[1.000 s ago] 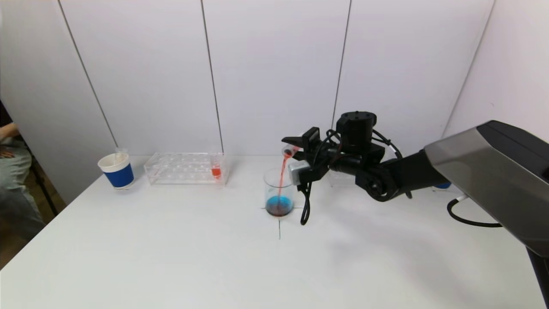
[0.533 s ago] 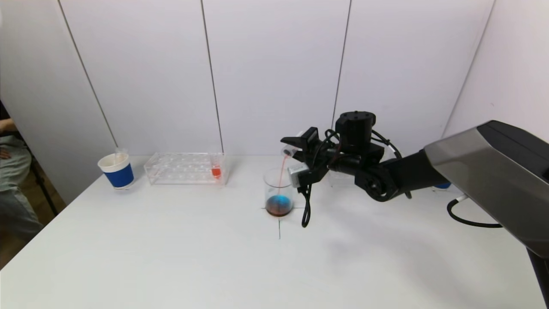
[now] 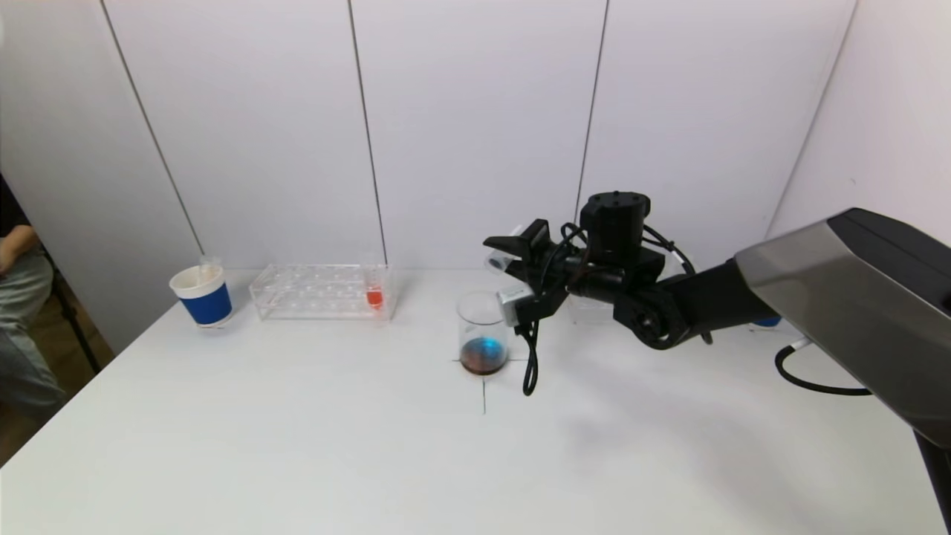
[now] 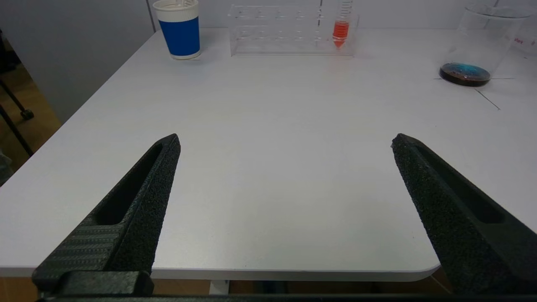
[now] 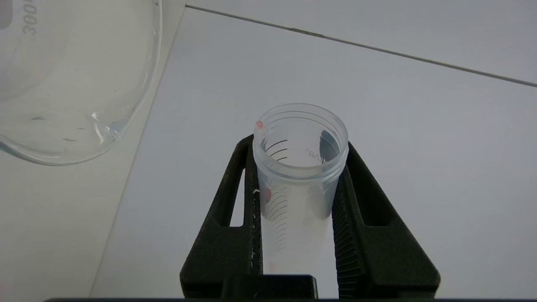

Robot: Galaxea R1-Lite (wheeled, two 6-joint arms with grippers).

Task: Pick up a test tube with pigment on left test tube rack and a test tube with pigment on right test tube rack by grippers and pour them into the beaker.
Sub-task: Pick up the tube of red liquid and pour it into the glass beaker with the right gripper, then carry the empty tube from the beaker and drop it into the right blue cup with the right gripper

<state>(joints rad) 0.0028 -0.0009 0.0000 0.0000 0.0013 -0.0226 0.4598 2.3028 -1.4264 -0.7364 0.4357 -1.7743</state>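
**Right tool tipped over the beaker, tube looks emptied**

A white tabletop [image 3: 297, 446] is seen in front of plain white wall panels, with a thin cross marked on it near the middle. The beaker [image 3: 483, 331] is stood right on that cross, and a dark puddle with a blue patch in it is sitting at the bottom.

The right tool [image 3: 513, 271] is held just above and beside the beaker's rim, pinched tight on a test tube [image 5: 300, 167]. The tube is tipped over with its mouth toward the beaker; from the wrist view it looks see-through, with only a small red droplet left at the lip.

Further left, the left test tube rack [image 3: 321, 291] is parked near the wall, with one tube of red pigment [image 3: 374, 296] stood upright at its end nearest the beaker. A blue-and-white paper cup [image 3: 201, 295] is set just beyond the rack's other end.

The left tool [image 4: 285, 201] is kept raised by the near edge of the tabletop, its fingers spread wide with nothing between them.
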